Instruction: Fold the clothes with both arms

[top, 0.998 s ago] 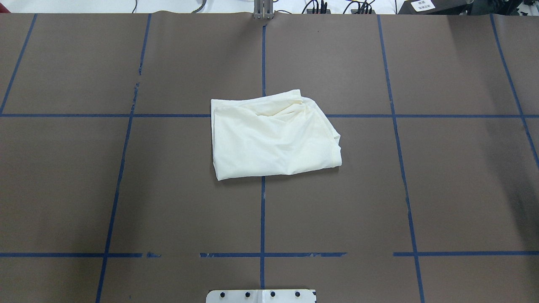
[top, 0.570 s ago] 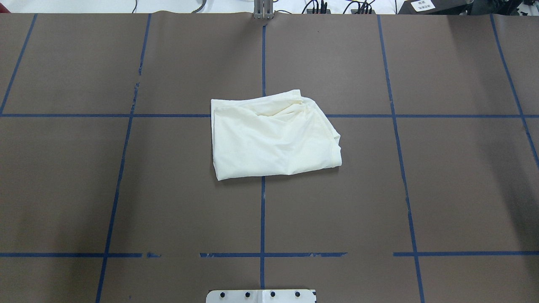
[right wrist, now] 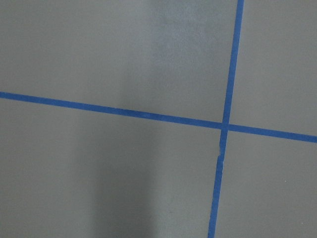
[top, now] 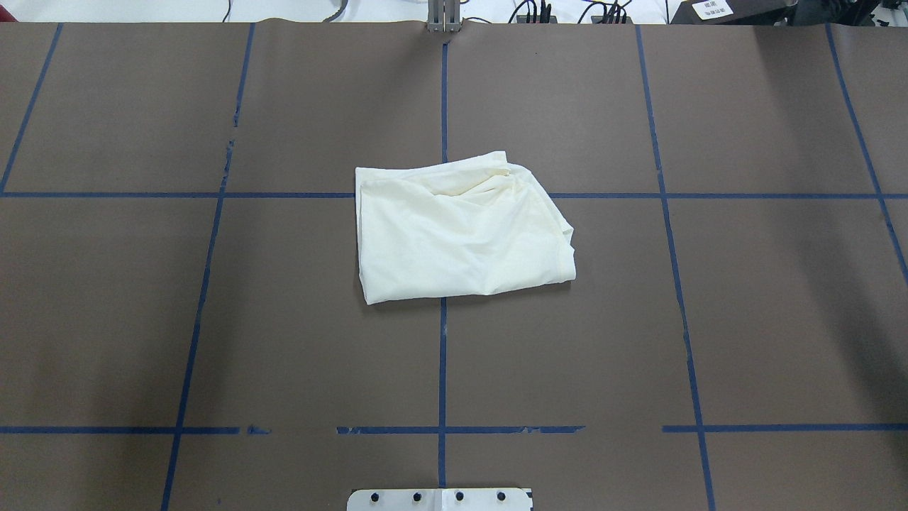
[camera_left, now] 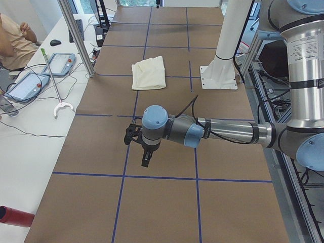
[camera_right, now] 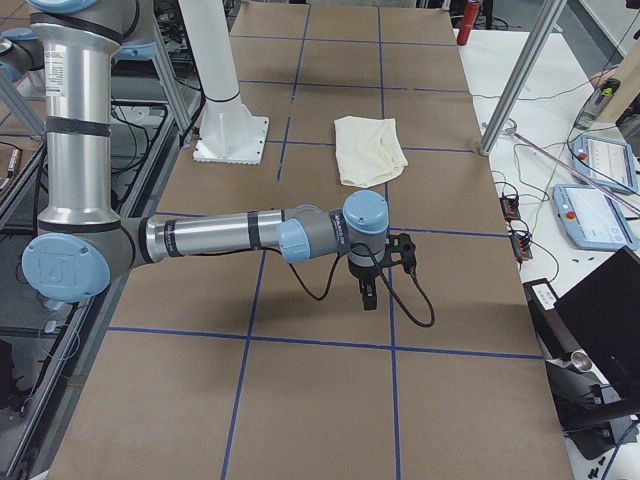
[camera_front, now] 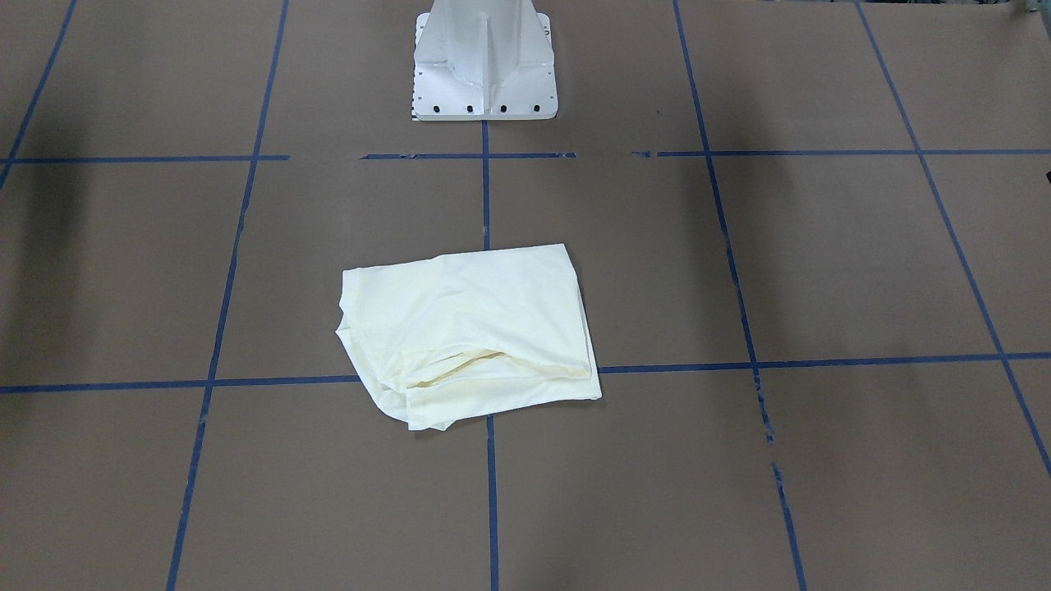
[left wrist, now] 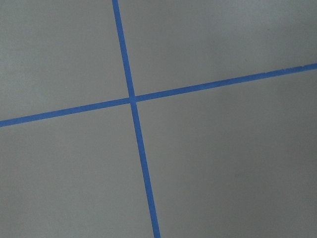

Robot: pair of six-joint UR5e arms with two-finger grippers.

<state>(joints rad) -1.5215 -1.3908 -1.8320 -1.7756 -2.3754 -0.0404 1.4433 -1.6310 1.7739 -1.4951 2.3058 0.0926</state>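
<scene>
Brown paper covers the surface (top: 745, 319), ruled into large squares by blue tape lines (top: 443, 369). At mid-frame of the overhead view lies the cream shirt (top: 461, 231), folded into a rough rectangle. It sits over a crossing of two tape lines, with its wrinkled, layered edge toward the top of the frame. In the front-facing view the shirt (camera_front: 468, 328) lies below the white pedestal base (camera_front: 484, 61), well apart from it.

In the exterior left view the left arm (camera_left: 223, 130) reaches level from the right edge across mid-frame. Its black left fingers (camera_left: 146, 159) point down at the surface, well apart from the shirt (camera_left: 149, 73) at upper centre. In the exterior right view the right arm (camera_right: 220, 235) reaches in from the left edge in the same way. Its right fingers (camera_right: 368, 292) point down, well below the shirt (camera_right: 368, 150) in the frame.

Neither pair holds any cloth. I cannot tell how far either is open. Both wrist views show only brown surface and a crossing of tape lines.
</scene>
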